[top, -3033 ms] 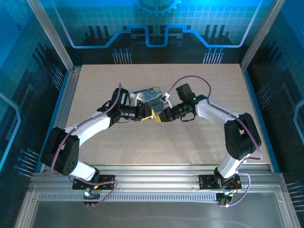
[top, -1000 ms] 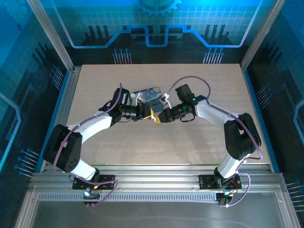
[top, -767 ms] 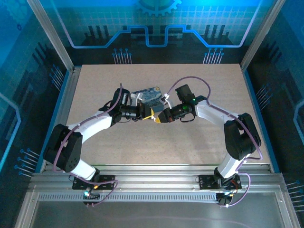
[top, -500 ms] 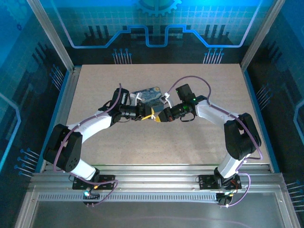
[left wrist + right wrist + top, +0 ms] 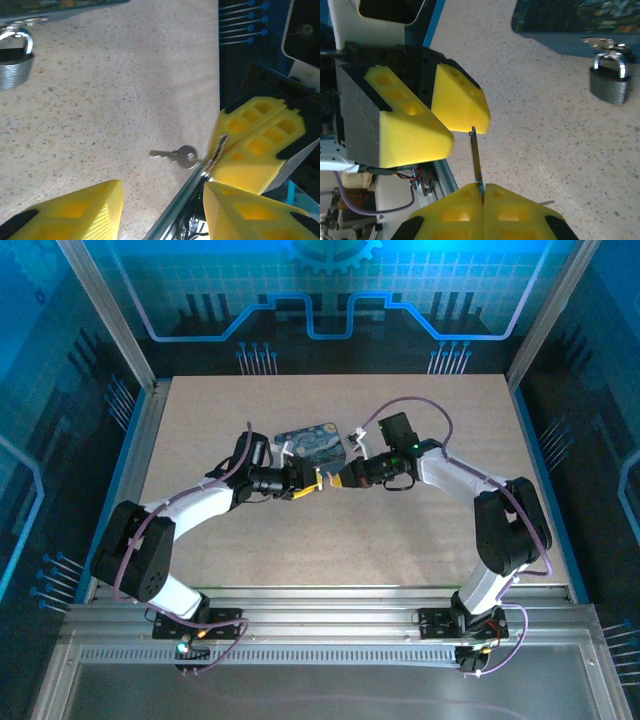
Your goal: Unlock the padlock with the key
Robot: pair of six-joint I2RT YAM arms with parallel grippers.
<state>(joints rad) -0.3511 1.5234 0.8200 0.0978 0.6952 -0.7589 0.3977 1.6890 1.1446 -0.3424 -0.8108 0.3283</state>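
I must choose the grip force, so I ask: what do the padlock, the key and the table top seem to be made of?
Padlock: metal by its look, a dull grey, faintly lined body, possibly laminated steel, with a shiny shackle.
Key: thin silvery metal; it glints.
Table top: beige, speckled, matte board, perhaps laminate or composite; I cannot tell which.

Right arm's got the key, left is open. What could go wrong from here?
The right gripper pinches the key only at the tips of its fingers, so it may pivot or slip. The padlock hangs loose from the box's clasp, so pushing the key in could swing it.
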